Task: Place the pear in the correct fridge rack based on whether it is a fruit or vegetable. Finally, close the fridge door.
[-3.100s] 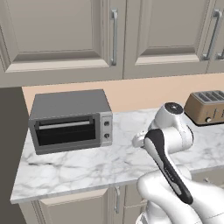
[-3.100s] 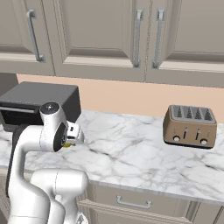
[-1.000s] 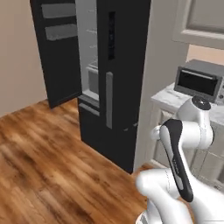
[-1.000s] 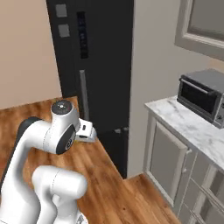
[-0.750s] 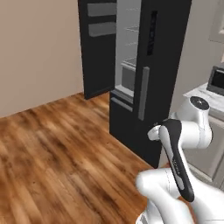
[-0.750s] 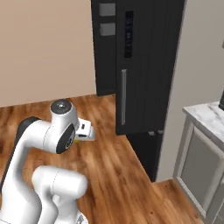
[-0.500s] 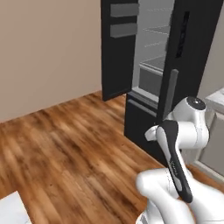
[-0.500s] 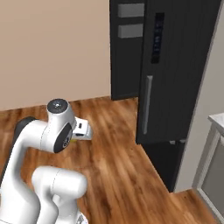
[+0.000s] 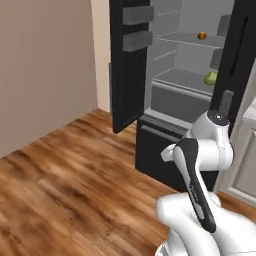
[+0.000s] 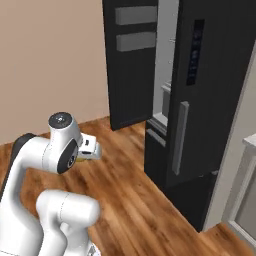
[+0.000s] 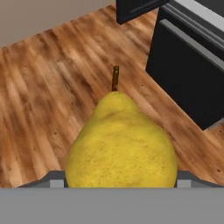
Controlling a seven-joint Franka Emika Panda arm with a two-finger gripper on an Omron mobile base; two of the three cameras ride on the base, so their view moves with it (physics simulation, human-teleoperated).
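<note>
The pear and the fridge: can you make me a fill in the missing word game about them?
1. The gripper is holding a yellow ____.
2. The fridge door on the left is ____.
3. The orange-brown fruit sits on a fridge rack ____ the pale green leafy lump.
4. The floor is made of ____.

Missing words: pear; open; above; wood

Hand view: pear (image 11: pixel 120 142) base cut off at the bottom edge; finger tips hidden behind it, so grip not visible. Left base view: right fridge door (image 9: pixel 235 75) hides part of upper fridge rack (image 9: pixel 187 41); green lump (image 9: pixel 210 78) partly covered, too small to identify
</note>
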